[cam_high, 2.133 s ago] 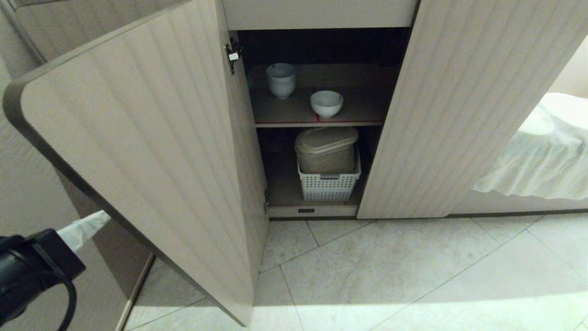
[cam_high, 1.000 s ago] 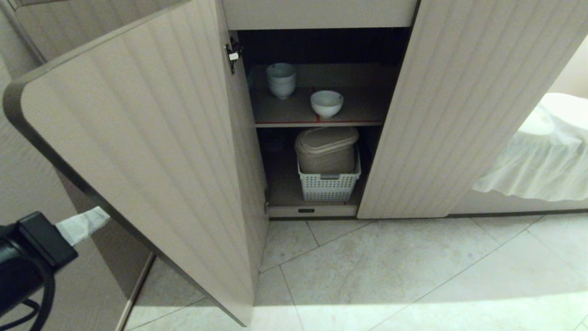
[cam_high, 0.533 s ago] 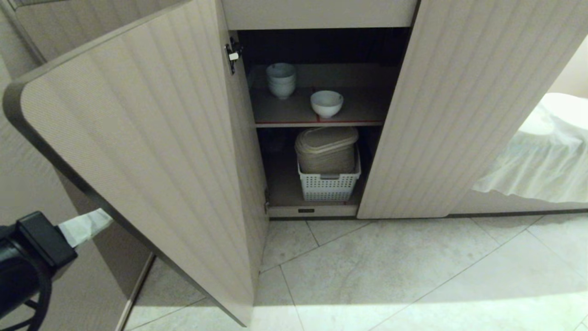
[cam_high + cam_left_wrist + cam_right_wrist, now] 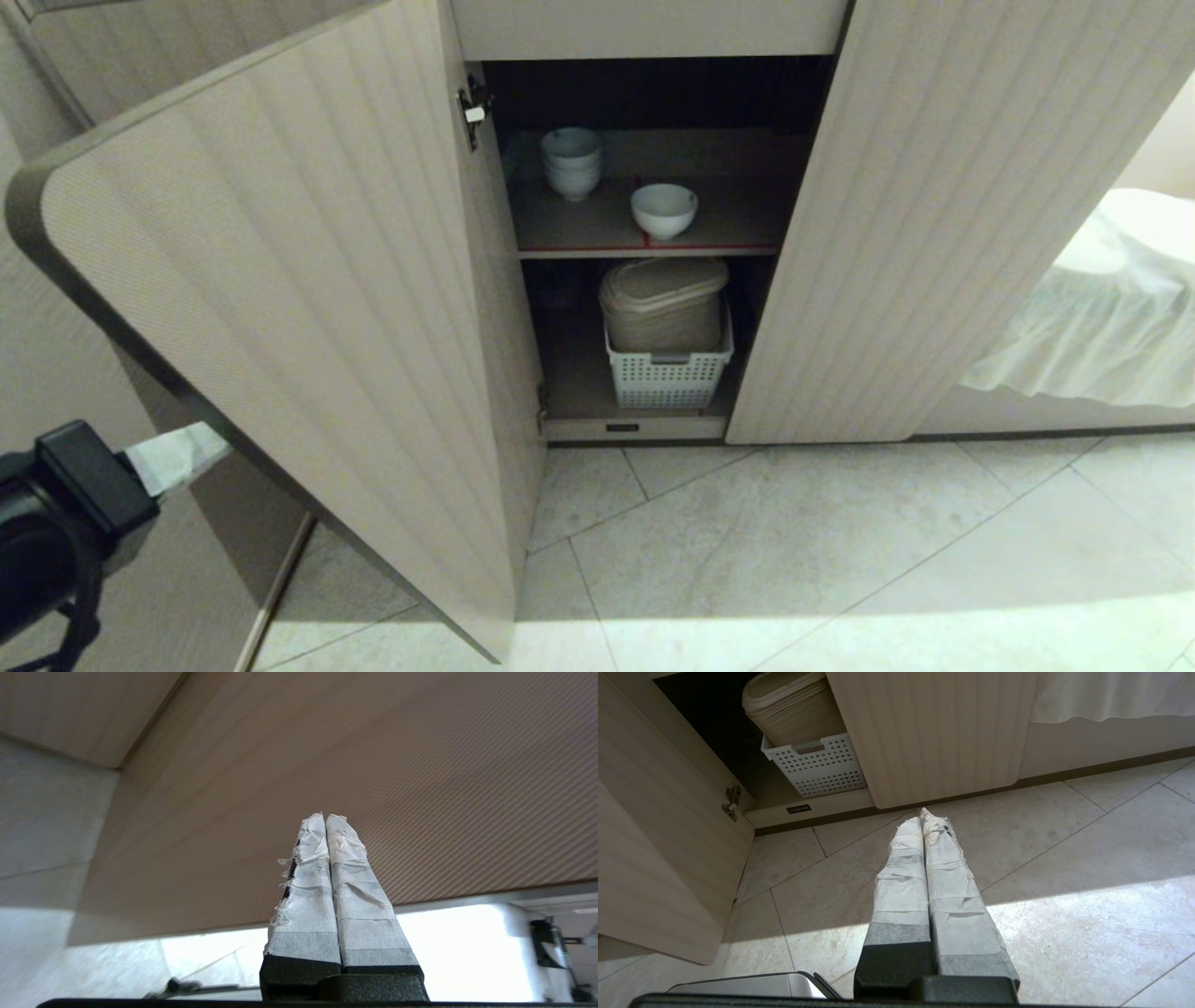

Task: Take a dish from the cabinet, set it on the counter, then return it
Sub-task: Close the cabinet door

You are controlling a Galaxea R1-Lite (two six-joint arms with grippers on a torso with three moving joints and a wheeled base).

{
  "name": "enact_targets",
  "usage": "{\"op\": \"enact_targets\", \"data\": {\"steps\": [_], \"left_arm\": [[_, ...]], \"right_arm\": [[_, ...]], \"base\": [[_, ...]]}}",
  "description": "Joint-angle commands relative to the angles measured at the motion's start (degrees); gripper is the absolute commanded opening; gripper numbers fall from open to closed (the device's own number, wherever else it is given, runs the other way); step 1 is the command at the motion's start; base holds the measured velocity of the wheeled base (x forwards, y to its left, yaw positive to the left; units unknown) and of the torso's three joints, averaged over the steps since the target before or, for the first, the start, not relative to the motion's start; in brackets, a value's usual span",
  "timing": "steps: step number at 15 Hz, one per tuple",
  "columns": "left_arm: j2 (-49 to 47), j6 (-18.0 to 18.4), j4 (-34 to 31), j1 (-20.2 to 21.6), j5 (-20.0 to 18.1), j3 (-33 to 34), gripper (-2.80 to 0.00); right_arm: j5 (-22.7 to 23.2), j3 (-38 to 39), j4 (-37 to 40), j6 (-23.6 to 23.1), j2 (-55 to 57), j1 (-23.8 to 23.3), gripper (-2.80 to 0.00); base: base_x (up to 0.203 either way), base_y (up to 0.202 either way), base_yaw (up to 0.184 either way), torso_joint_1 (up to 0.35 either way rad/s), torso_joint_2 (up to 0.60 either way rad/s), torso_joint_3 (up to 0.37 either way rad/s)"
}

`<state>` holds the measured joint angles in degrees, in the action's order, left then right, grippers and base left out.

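Claw first: the left claw (image 4: 191, 450) sits pressed shut and empty behind the swung-open left door (image 4: 280, 308) of the cabinet (image 4: 934, 233), its taped fingers (image 4: 348, 858) close to the door's outer face. Over the tiled floor (image 4: 1064, 858), the right claw (image 4: 923, 816) hangs shut too, gripping nothing. On the bottom shelf a white basket (image 4: 667, 378) holds a beige bin (image 4: 665, 303). Up on the red-edged shelf (image 4: 644, 250), the stack of bowls (image 4: 571, 161) stands toward its back left, and the dish (image 4: 664, 210) rests upright near its front edge.
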<state>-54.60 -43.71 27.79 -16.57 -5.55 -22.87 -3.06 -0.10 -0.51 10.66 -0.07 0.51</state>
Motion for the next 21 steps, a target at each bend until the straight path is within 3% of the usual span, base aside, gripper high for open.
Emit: {"op": "enact_targets", "data": {"steps": [1, 6, 11, 21], "left_arm": [[-1.5, -1.1, 3.0, 0.0, -1.7, 0.4, -2.8], [-6.9, -1.2, 7.7, 0.0, -2.1, 0.3, -2.8], [-14.7, -1.1, 16.6, 0.0, -2.2, 0.0, -2.8], [-17.0, -1.1, 19.5, -1.3, -3.6, -0.4, -2.8]], "right_arm": [[0.0, 0.0, 0.0, 0.1, 0.1, 0.0, -2.8], [0.0, 0.0, 0.0, 0.1, 0.1, 0.0, -2.8], [0.0, 0.0, 0.0, 0.1, 0.1, 0.0, -2.8], [0.0, 0.0, 0.0, 0.1, 0.1, 0.0, -2.8]], "base": [[0.0, 0.0, 0.0, 0.0, 0.0, 0.0], [0.0, 0.0, 0.0, 0.0, 0.0, 0.0], [0.0, 0.0, 0.0, 0.0, 0.0, 0.0], [0.0, 0.0, 0.0, 0.0, 0.0, 0.0]]}}
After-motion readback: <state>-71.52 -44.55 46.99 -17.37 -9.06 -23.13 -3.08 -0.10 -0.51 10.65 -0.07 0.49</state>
